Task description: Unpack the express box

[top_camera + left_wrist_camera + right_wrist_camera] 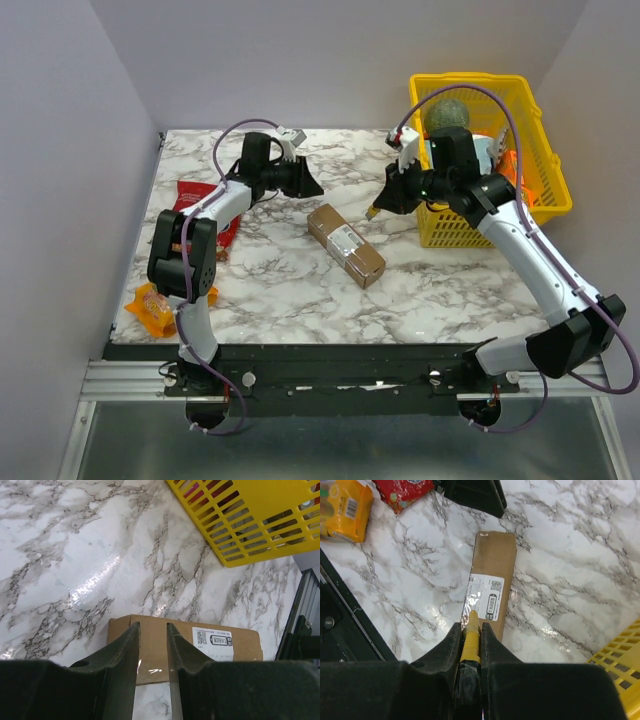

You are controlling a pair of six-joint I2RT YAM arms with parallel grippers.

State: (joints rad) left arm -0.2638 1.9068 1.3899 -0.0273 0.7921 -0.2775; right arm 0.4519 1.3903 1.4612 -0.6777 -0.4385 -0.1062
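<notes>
Brown box (345, 245) lies flat in the middle of our table (270, 290), white label up. Our left pincer (303, 183) hangs near its far end, not touching it. It is a little open and holds nothing. Our right pincer (385, 203) squeezes a thin yellow tool (470, 640) beside the yellow basket (548, 205).

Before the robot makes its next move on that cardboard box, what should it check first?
1. Express box flat on the table, label up: ok.
2. Box opened: not ok, it is closed.
3. Right gripper clamped on the yellow tool: ok.
4. Tool tip touching the box: cannot tell.
5. Left gripper steadying the box: not ok, open and holding nothing.
</notes>
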